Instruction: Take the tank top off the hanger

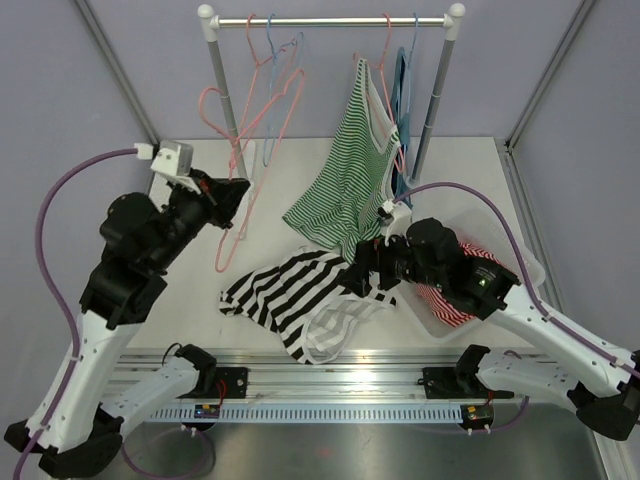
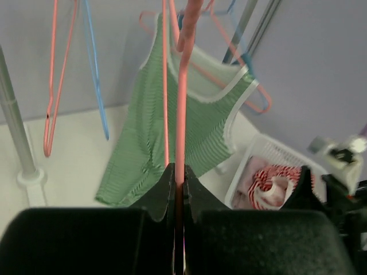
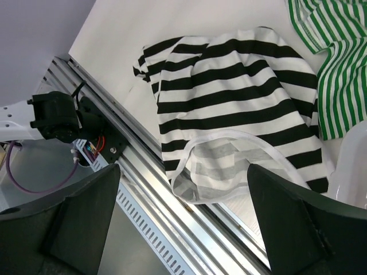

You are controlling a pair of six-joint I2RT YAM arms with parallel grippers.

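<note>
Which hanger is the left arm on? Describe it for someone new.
Find the clothes rail at the back, then look left of the green striped tank top. Among the bare hangers there, it is the pink hanger slanting lowest, the only one pinched in the left gripper.

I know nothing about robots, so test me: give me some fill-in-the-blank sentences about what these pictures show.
1. The left arm's jaws are shut on a ___ hanger.
2. The right arm's jaws stand ___ over the black-and-white tank top on the table.
3. The hanging tank top on the rack has white and ___ stripes.
4. The white basket holds ___-and-white striped cloth.
Missing words: pink, open, green, red.
</note>
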